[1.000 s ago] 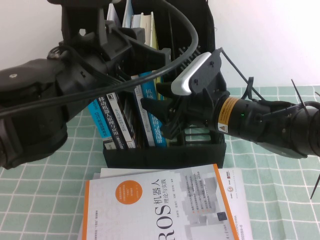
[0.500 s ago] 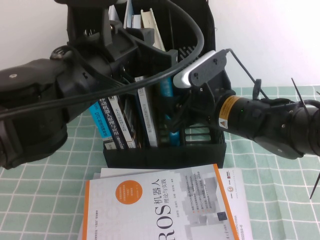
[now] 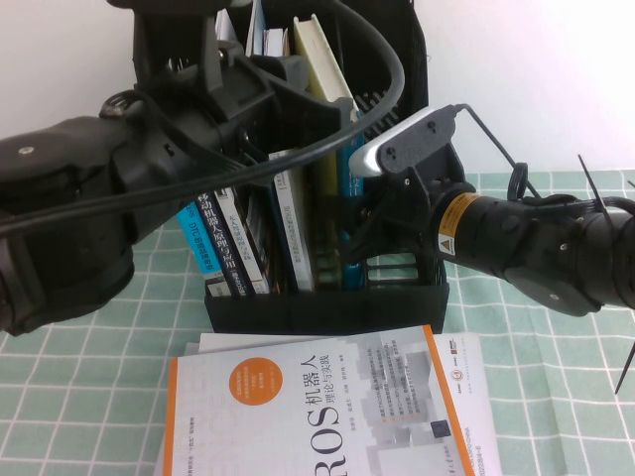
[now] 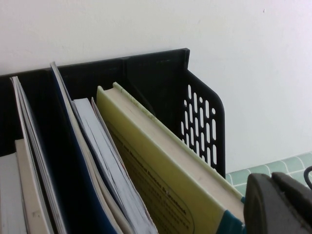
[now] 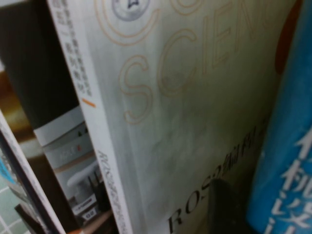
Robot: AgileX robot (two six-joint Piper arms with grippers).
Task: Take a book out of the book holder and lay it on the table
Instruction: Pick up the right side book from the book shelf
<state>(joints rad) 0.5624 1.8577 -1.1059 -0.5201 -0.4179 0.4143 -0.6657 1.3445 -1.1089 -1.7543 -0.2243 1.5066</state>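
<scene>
The book stands tilted in the black book holder (image 3: 327, 307), its pale yellow cover (image 3: 322, 55) poking above the rack and its blue spine (image 3: 349, 174) facing me. My right gripper (image 3: 359, 243) reaches into the holder from the right and is shut on the book's spine low down. In the right wrist view a dark finger (image 5: 226, 204) sits between the blue spine (image 5: 287, 161) and a white neighbour book. My left gripper (image 3: 298, 99) hovers over the holder's top, shut and empty. The left wrist view shows its fingers (image 4: 278, 204) beside the book (image 4: 161, 170) and the holder (image 4: 156, 68).
Several other books stand in the holder's left compartments (image 3: 223, 238). A white-and-orange ROS book (image 3: 317, 407) lies on a stack on the mint-green grid table (image 3: 536, 397) just in front of the holder. A white wall is behind.
The book has shifted to the right, its yellow top now above the rack. My right gripper closed on its spine and moved right a little. The left arm barely moved.
</scene>
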